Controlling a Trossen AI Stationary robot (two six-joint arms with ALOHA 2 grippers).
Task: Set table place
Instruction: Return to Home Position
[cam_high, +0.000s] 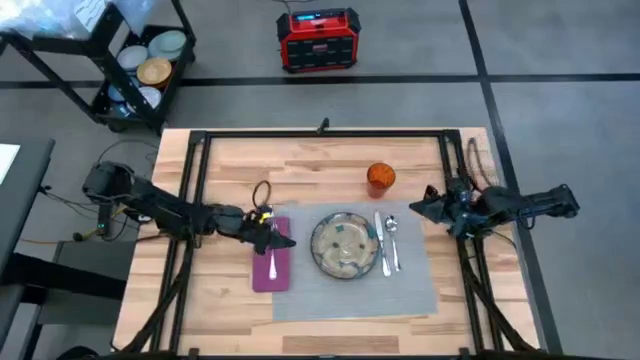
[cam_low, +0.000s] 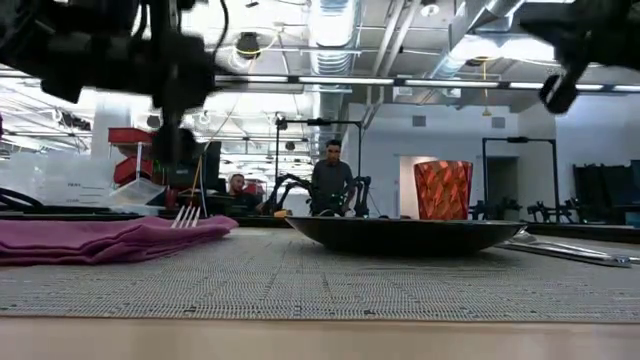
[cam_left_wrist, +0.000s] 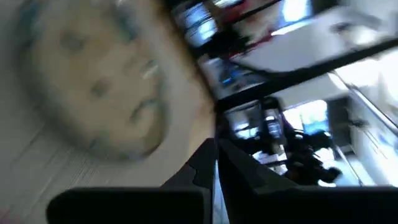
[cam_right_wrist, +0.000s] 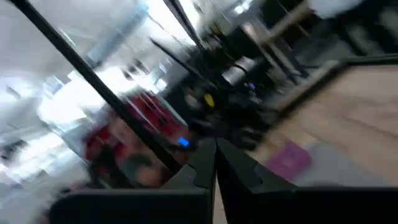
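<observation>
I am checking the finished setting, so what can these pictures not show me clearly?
Plate pattern: left wrist view, blurred.
Napkin folds: right wrist view, blurred to a magenta patch.
Cup base: low view, hidden behind the plate's rim.
Cutlery on the right: low view, cut off by the picture edge; knife or spoon, I cannot tell.

2 matte black arms, the left arm (cam_high: 160, 208) and the right arm (cam_high: 520, 203), are showing chunky rounded joints. A yellow tag (cam_high: 263, 213) is glinting just behind the left pincer (cam_high: 277, 238), beside a thin looping cable (cam_high: 262, 190). The right pincer (cam_high: 416, 207) is tapering into 2 dark fingers (cam_right_wrist: 244, 171).
</observation>
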